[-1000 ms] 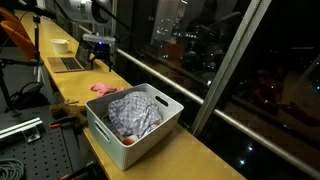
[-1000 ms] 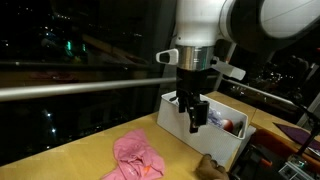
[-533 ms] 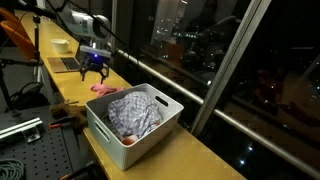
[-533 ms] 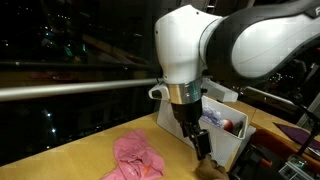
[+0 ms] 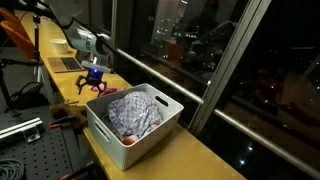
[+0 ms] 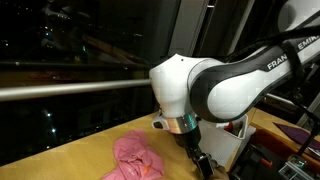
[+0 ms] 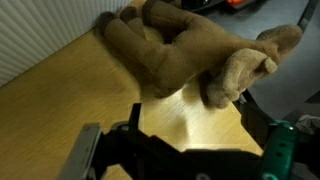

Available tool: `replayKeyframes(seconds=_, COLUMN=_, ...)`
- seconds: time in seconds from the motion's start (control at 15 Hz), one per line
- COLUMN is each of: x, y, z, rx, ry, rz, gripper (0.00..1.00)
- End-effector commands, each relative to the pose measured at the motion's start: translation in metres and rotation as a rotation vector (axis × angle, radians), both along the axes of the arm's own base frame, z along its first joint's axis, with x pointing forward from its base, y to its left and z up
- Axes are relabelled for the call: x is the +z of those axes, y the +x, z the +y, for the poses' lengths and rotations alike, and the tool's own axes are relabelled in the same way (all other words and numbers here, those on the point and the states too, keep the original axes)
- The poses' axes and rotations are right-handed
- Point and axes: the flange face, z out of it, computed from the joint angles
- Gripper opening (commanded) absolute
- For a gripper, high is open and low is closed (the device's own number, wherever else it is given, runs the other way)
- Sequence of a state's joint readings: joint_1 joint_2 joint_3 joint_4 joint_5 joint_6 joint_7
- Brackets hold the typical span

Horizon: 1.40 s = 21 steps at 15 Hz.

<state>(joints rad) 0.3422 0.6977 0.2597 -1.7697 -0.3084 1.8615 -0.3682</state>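
My claw (image 7: 185, 145) hangs low over the wooden table (image 7: 55, 95), jaws spread wide and gripping nothing; the brown plush toy (image 7: 175, 50) lies on the table just ahead of my fingertips, clear of both; a pink cloth (image 6: 138, 160) lies close beside me.

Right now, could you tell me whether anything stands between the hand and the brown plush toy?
Nothing visible does. In the wrist view, only bare tabletop lies between the open hand and the brown plush toy.
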Motion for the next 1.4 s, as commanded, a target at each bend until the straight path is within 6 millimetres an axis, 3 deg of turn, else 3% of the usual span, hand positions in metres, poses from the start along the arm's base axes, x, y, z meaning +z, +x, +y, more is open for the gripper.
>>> replayKeyframes(seconds=0.0, x=-0.014, y=0.007, z=-0.011, rx=-0.007, ry=-0.017, rz=0.038, gripper=1.0)
replayKeyframes(seconds=0.67, x=-0.042, y=0.012, z=-0.041, rx=-0.049, ry=-0.042, rz=0.083, gripper=0.99)
replayKeyframes(seconds=0.73, x=-0.044, y=0.012, z=-0.043, rx=-0.051, ry=-0.042, rz=0.085, gripper=0.91)
replayKeyframes(seconds=0.8, x=-0.046, y=0.013, z=-0.044, rx=-0.053, ry=-0.042, rz=0.087, gripper=0.75)
replayKeyframes(seconds=0.93, x=-0.048, y=0.015, z=-0.046, rx=-0.053, ry=-0.042, rz=0.091, gripper=0.66)
replayKeyframes(seconds=1.33, x=-0.049, y=0.018, z=-0.044, rx=-0.048, ry=-0.034, rz=0.094, gripper=0.19)
